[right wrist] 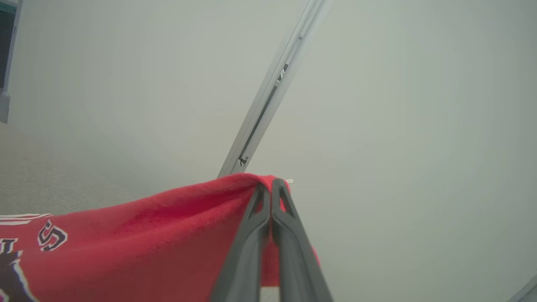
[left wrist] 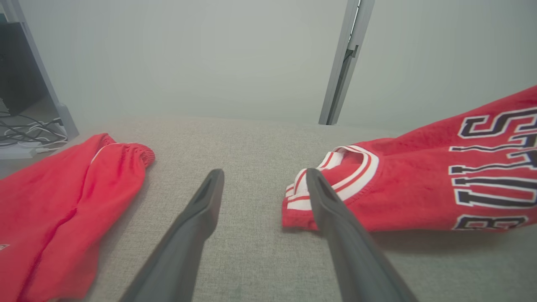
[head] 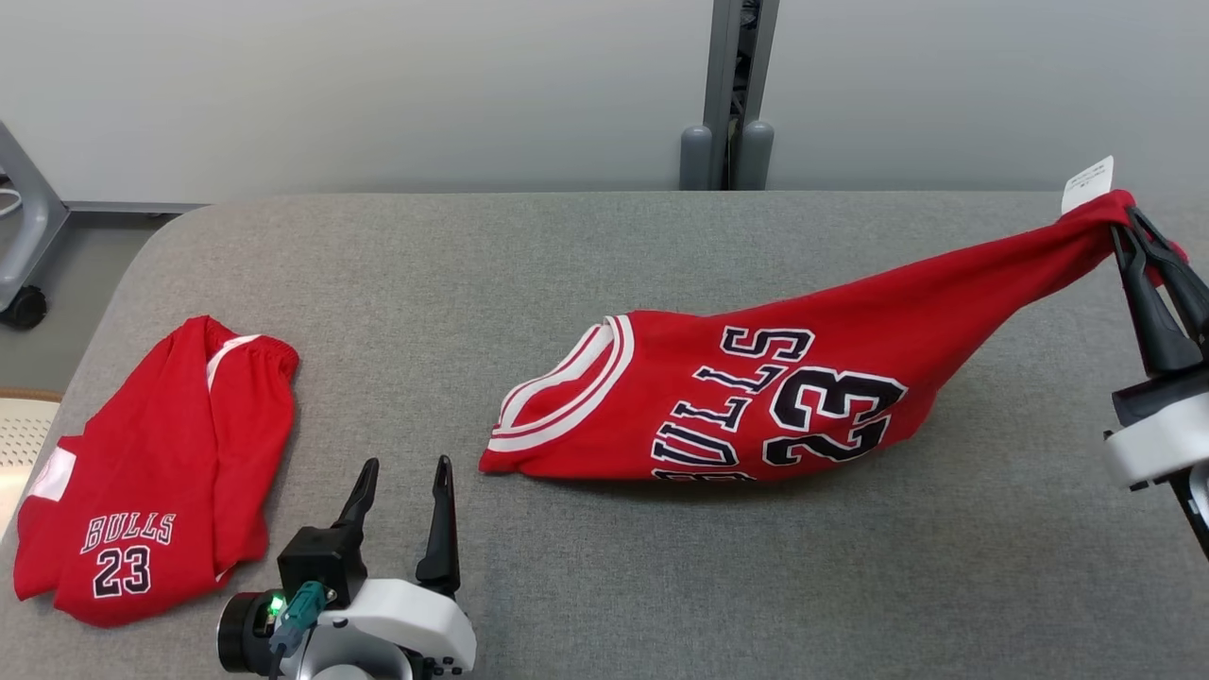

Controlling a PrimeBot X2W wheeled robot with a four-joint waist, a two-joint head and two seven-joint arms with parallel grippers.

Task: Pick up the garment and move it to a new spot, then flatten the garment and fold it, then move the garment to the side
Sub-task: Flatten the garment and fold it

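Down at 7 o'clock my left pincer (head: 406,463) sits wide open and empty. At 3 o'clock my right pincer (head: 1129,222) pinches one end of the red jersey (head: 756,397) up high, I think to pull it somewhere new. Its other end lies on the bench (head: 604,586).

Fuzzy red cloth jersey (head: 756,397); matt grey woven table (head: 567,264).
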